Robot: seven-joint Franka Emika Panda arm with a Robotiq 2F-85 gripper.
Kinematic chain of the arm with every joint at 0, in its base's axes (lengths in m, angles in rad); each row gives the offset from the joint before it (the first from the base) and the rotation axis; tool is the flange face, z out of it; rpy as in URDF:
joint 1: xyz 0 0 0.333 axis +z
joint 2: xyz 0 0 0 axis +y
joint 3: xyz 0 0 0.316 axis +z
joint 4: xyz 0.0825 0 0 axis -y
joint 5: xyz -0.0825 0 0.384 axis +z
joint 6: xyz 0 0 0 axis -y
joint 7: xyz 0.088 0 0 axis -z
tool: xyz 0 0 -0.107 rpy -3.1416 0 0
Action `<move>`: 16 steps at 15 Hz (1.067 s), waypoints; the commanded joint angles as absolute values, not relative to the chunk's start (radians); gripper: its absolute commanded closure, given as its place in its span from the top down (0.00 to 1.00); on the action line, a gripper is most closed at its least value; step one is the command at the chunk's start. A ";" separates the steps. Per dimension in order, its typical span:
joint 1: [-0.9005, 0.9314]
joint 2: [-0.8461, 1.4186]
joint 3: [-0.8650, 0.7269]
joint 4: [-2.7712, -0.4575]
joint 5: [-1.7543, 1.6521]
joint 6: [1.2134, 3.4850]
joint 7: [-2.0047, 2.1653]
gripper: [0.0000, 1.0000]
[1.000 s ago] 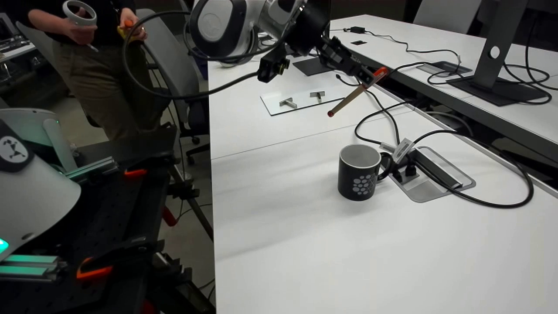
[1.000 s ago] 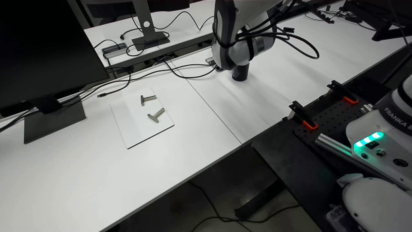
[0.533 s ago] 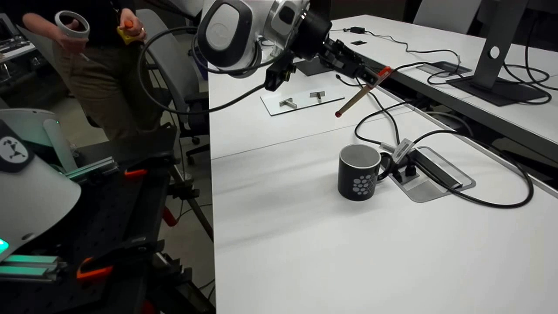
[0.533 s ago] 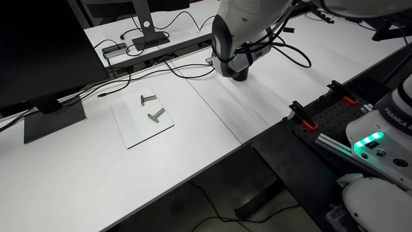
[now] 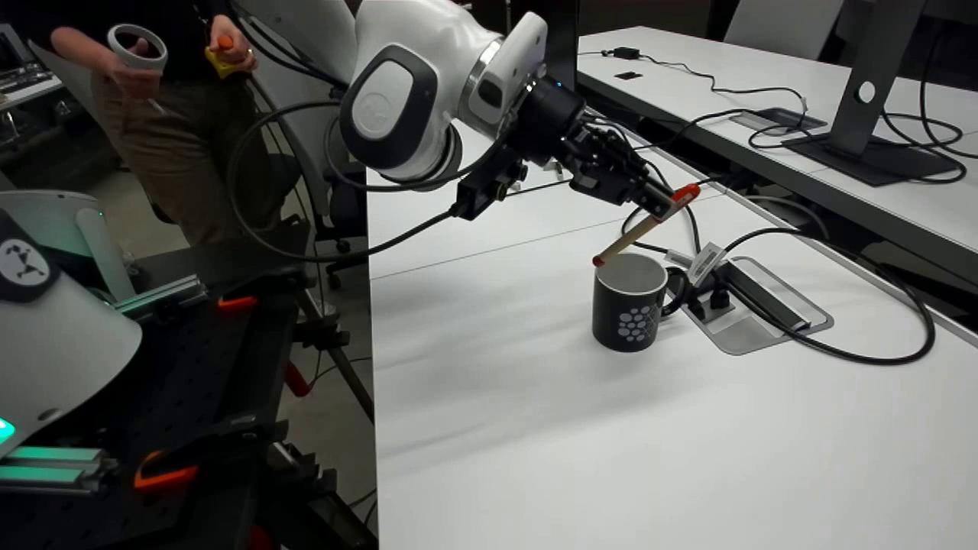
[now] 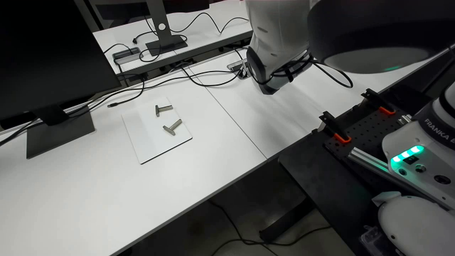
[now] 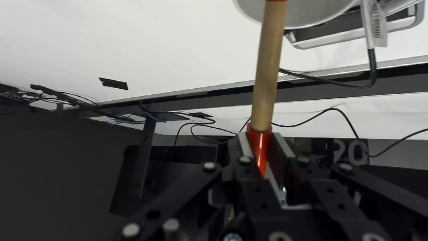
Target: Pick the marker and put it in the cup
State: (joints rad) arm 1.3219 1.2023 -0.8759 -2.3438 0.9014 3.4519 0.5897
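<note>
My gripper (image 7: 263,144) is shut on the red cap end of the marker (image 7: 267,70), a tan stick with red at both ends. In an exterior view the gripper (image 5: 666,209) hangs above and behind the cup (image 5: 626,317), a black mug with white dots and its handle towards the cables. The marker (image 5: 634,238) slants down from the jaws, its red tip at the mug's rim in the picture; whether it touches cannot be told. In the wrist view the stick crosses the cup's rim (image 7: 309,24) and its tip leaves the frame. The arm hides cup and gripper in an exterior view.
Beside the handle is a socket panel (image 5: 745,336) with a plug, a white tag (image 5: 707,263) and a looping black cable (image 5: 879,357). A white board (image 6: 142,138) carries two metal T-pieces. A person (image 5: 183,137) stands close by holding a controller.
My gripper has come down towards the cup with the marker in it, so the marker's tip now overlaps the rim. The cup is where it was, now covered by the arm in an exterior view.
</note>
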 commanded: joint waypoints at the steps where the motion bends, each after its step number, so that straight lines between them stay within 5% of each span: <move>1: 1.302 1.268 -0.876 -2.331 0.926 3.461 0.620 0.07; 16: 1.361 1.300 -0.948 -2.257 0.896 3.453 0.663 0.07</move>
State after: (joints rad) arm 1.3490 1.2625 -0.9382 -2.2883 0.8962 3.4527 0.6108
